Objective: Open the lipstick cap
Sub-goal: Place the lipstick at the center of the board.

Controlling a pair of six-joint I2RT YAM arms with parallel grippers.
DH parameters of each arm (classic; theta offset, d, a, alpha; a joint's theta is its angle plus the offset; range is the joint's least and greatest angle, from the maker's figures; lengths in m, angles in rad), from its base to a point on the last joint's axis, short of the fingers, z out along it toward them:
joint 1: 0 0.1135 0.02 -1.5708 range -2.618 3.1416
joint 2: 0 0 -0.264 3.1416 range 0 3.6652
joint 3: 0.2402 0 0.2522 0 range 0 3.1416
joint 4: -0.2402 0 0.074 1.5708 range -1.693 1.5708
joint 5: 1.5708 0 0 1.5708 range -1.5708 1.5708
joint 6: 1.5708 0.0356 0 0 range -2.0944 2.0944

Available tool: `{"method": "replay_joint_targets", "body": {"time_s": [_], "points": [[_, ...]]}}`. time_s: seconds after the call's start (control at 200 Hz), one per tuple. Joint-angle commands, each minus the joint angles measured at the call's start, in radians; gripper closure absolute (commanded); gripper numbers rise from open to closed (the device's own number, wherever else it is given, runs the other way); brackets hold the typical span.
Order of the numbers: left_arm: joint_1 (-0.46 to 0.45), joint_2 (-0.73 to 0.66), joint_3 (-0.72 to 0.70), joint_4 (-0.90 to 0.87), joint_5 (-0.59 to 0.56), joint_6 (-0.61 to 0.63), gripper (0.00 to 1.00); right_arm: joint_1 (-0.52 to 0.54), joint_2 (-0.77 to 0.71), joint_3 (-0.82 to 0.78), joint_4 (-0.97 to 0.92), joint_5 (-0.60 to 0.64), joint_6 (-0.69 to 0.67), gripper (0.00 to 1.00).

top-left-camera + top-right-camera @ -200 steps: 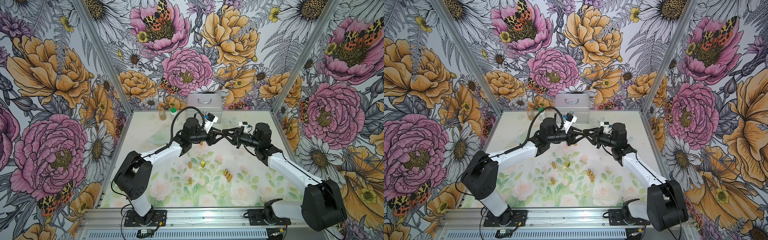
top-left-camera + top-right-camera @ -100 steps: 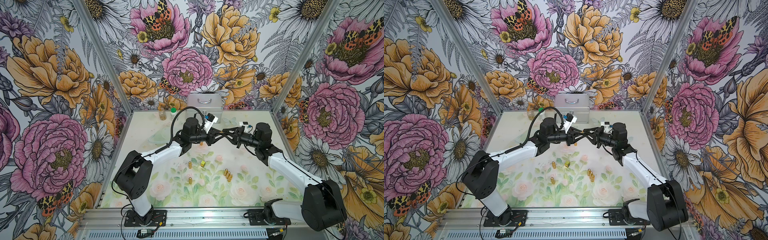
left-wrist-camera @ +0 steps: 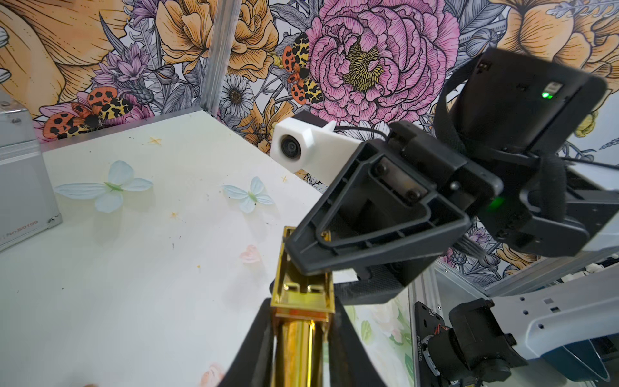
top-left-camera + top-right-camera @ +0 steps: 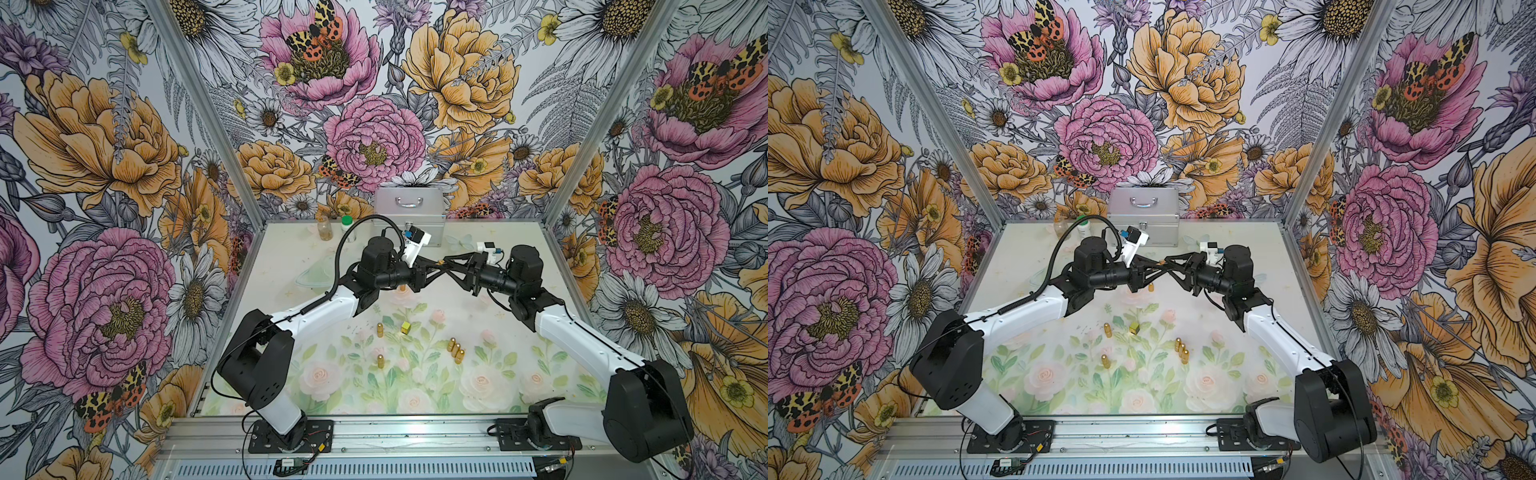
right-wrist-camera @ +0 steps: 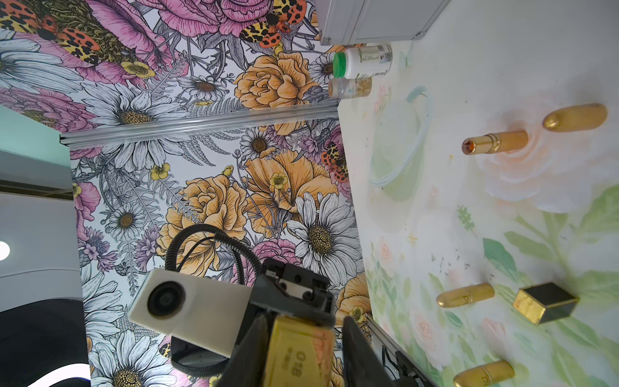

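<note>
Both arms meet in mid-air above the back of the table, with a gold square-sided lipstick (image 4: 440,262) (image 4: 1160,262) between them. My left gripper (image 3: 303,323) is shut on it: a round gold tube lies between the fingers and meets a square gold section (image 3: 303,296) that runs toward the right gripper's finger (image 3: 368,231). My right gripper (image 5: 301,335) stands around the far end, which bears a printed label (image 5: 294,358). One finger is against it; the other finger (image 5: 351,338) stands apart with a visible gap. I cannot tell whether the cap is on.
Several gold bullet-shaped lipsticks (image 4: 379,329) (image 4: 455,351) and a small gold-and-dark cube (image 4: 406,328) stand mid-table. An uncapped lipstick (image 5: 492,142) stands beneath the left arm. A silver case (image 4: 409,216), two bottles (image 4: 325,227) and a clear dish (image 4: 316,276) are at the back.
My left jaws have closed onto the lipstick. My right jaws have parted a little, leaving a gap on one side. My left arm has drawn back slightly to the left; my right arm stays where it was.
</note>
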Motion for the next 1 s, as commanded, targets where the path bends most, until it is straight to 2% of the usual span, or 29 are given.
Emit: {"method": "replay_joint_targets", "body": {"time_s": [0.0, 0.09, 0.315, 0.505, 0.695, 0.766, 0.996], "points": [[0.032, -0.091, -0.009, -0.112, -0.134, -0.027, 0.97, 0.006, -0.027, 0.066, -0.139, 0.042, -0.121, 0.54], [0.06, -0.133, -0.002, -0.237, -0.198, -0.046, 0.97, 0.007, -0.036, 0.112, -0.261, 0.081, -0.213, 0.47], [0.109, -0.202, 0.043, -0.591, -0.376, -0.07, 0.98, 0.021, 0.016, 0.105, -0.281, 0.125, -0.273, 0.3], [0.177, -0.229, 0.024, -0.78, -0.481, -0.122, 1.0, 0.081, 0.079, 0.219, -0.57, 0.285, -0.504, 0.18], [0.229, -0.141, 0.035, -0.895, -0.522, -0.126, 1.0, 0.135, 0.154, 0.256, -0.681, 0.387, -0.623, 0.09], [0.24, -0.093, 0.057, -0.929, -0.521, -0.11, 1.0, 0.15, 0.168, 0.269, -0.718, 0.424, -0.655, 0.08], [0.234, 0.082, 0.16, -1.082, -0.624, -0.052, 1.0, 0.162, 0.15, 0.298, -0.813, 0.495, -0.742, 0.07]]}}
